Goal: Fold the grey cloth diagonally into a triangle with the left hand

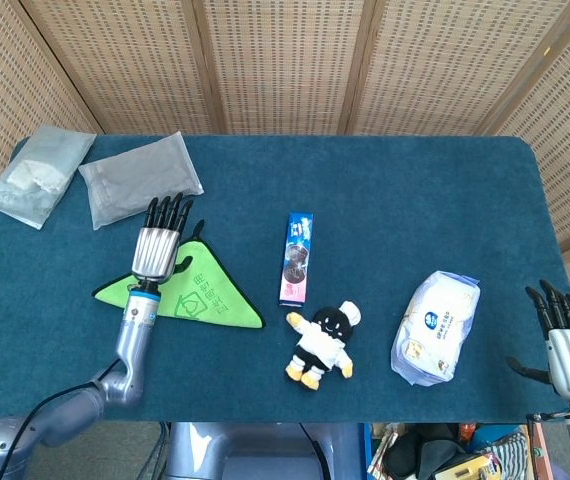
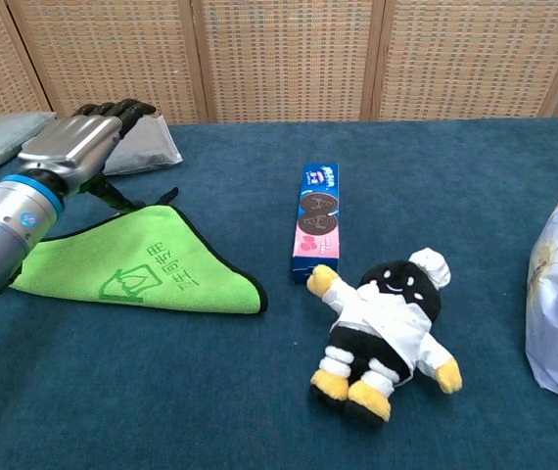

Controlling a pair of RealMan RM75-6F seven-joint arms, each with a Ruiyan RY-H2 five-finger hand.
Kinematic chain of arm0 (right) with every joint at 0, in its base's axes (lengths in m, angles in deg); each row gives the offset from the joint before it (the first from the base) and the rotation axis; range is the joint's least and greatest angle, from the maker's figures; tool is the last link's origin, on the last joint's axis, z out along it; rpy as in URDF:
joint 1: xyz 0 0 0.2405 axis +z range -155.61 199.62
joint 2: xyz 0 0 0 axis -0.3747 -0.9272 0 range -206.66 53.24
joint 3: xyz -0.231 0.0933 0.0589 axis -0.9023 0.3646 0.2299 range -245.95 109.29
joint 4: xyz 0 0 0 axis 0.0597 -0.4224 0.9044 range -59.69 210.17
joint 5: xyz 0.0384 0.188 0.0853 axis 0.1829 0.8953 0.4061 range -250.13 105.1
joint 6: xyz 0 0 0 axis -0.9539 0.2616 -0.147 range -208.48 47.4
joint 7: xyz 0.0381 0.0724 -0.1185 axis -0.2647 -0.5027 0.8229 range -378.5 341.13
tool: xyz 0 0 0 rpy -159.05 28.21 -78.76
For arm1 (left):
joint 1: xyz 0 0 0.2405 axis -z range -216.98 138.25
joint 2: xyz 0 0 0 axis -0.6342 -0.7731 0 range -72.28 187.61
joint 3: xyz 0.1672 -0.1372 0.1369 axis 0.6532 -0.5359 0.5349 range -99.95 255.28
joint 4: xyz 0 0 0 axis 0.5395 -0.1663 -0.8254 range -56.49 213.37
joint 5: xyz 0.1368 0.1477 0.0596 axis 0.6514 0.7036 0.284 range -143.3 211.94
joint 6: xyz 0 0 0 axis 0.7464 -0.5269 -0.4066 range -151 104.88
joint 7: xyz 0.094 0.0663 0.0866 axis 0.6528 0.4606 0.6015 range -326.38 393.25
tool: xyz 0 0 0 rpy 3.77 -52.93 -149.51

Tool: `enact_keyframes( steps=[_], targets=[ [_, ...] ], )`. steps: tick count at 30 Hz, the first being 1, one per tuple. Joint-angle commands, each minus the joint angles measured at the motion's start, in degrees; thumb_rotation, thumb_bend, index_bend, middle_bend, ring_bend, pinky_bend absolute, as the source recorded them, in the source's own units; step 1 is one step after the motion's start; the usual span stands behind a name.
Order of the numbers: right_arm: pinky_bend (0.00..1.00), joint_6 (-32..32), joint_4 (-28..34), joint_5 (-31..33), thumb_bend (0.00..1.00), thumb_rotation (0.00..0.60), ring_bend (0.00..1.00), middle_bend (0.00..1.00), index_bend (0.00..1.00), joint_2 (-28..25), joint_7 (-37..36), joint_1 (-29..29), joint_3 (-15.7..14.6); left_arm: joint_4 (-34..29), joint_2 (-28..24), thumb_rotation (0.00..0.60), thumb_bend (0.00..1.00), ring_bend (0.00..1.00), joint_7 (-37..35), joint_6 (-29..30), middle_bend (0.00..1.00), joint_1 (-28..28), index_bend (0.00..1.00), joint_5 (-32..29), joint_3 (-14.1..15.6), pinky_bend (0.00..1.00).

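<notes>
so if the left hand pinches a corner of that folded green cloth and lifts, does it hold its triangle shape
Probably not. The green cloth lies flat and thin on the table, so it is likely floppy and would drape. Nothing visibly pins the two layers together, so they could peel apart. It looks light; the left hand should lift it easily.

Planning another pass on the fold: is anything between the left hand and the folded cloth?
Nothing visible. The left hand hovers open just above the far corner of the green cloth; the biscuit box lies well to the side.
</notes>
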Motion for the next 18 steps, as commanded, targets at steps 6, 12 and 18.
enact_keyframes(
  steps=[6,12,18],
  targets=[
    [0.0,-0.3,1.2,0.2,0.0,0.6,0.0,0.0,0.0,-0.5,2.4,0.0,-0.3,-28.7,-17.1,0.6,0.11,0.0,5.3,11.5,0.0,-14.2,0.0,3.9,9.3,0.0],
    [0.0,1.1,3.3,-0.2,0.0,0.6,0.0,0.0,0.0,-1.4,4.6,-0.5,-0.3,-41.3,-26.0,0.6,0.11,0.0,9.2,16.7,0.0,-21.2,0.0,6.7,16.2,0.0],
    [0.0,2.8,5.3,-1.1,0.0,0.6,0.0,0.0,0.0,-2.4,5.8,-1.1,-0.3,-44.7,-29.6,0.6,0.11,0.0,9.1,20.7,0.0,-26.2,0.0,9.3,20.7,0.0]
  ],
)
